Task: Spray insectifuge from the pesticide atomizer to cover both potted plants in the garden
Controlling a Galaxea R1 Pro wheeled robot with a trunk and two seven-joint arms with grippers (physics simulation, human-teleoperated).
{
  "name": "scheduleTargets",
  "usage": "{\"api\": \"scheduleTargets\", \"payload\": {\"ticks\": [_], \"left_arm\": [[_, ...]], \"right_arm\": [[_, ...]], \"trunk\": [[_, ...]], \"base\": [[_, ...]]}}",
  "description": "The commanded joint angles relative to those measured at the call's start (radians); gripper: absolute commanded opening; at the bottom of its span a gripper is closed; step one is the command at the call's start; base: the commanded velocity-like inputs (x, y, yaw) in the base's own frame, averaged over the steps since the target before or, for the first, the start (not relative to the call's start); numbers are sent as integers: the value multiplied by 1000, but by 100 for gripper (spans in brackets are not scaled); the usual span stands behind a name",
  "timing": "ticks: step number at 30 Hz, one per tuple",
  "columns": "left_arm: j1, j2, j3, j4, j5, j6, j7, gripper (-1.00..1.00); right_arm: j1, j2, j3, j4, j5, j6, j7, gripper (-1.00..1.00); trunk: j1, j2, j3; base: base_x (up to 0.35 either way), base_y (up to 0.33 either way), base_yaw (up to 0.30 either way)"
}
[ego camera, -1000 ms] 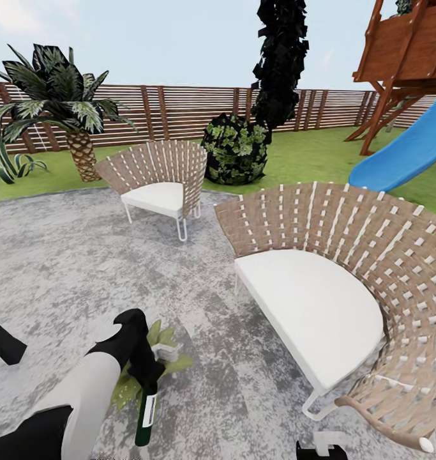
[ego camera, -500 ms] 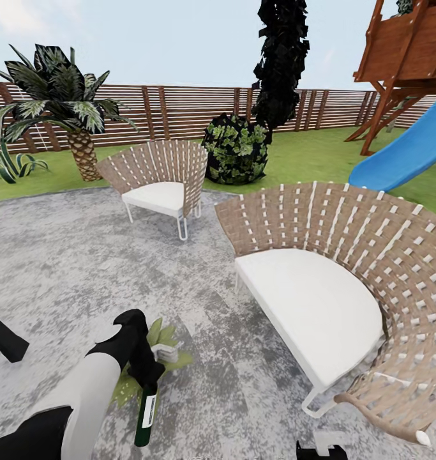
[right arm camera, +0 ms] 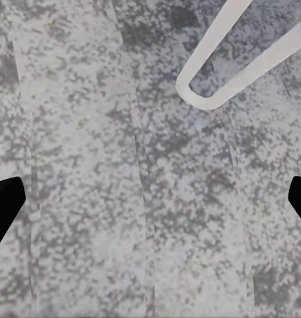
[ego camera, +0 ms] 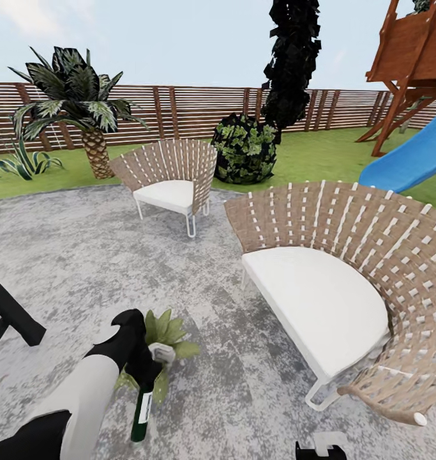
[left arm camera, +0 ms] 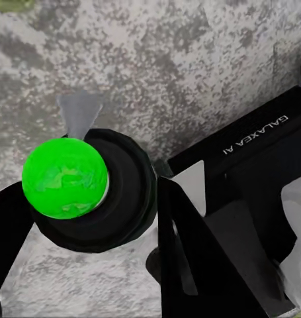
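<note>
From the head, the left gripper [ego camera: 144, 370] is clamped on the atomizer [ego camera: 142, 409], which hangs bottle-down over the patio [ego camera: 71, 268], just beside a potted plant [ego camera: 165, 333]; two chairs [ego camera: 320, 300] stand beyond. The left wrist looks down on the atomizer's green dot [left arm camera: 64, 177]. The right wrist shows wide-apart, empty fingertips [right arm camera: 4, 205] above the patio and a chair leg [right arm camera: 236, 56].

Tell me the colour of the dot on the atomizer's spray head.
Bright green, clearest in the left wrist view: the dot on the pesticide atomizer.
</note>
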State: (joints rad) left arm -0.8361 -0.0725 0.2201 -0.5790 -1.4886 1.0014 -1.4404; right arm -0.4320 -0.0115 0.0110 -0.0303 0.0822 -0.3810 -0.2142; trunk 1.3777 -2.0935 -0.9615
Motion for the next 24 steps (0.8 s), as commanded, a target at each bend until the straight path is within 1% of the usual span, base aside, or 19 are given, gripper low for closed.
{"api": "scheduleTargets", "payload": {"ticks": [1,2,4,8,13,19,21,22,23,24], "left_arm": [[-3,-16,8,-57,-11,11,-2,-100],[-7,-36,8,-114,-12,11,2,-100],[-19,-47,7,-167,-12,18,4,-100],[-45,-48,9,-175,-11,23,4,-100],[-43,-46,13,-176,-15,25,5,-100],[-44,-47,12,-164,-20,27,6,-100],[-52,-47,10,-153,-29,29,5,-100],[-57,-47,9,-141,-36,29,5,-100],[-70,-47,8,-106,-47,29,3,-100],[-91,-46,8,-53,-53,29,2,-100]], "right_arm": [[-1,0,1,1,9,-1,-7,100],[-1,0,1,1,8,-1,-7,100],[-1,0,1,1,9,-1,-7,100],[-1,0,1,1,9,-1,-7,100],[-1,0,1,1,9,-1,-7,100],[-1,-1,0,1,8,-1,-7,100],[-1,-1,0,1,8,-1,-7,100],[-1,-1,0,1,8,-1,-7,100],[-1,-1,0,0,8,-1,-7,100],[-1,-1,0,0,8,-1,-7,100]], "trunk": [[0,0,-1],[0,0,-1],[0,0,-1],[0,0,-1],[0,0,-1],[0,0,-1],[0,0,-1],[0,0,-1],[0,0,-1],[0,0,-1]], "base": [[0,0,15],[0,0,5],[0,0,1],[0,0,0],[0,0,0],[0,0,0],[0,0,0],[0,0,0],[0,0,0],[0,0,0]]}}
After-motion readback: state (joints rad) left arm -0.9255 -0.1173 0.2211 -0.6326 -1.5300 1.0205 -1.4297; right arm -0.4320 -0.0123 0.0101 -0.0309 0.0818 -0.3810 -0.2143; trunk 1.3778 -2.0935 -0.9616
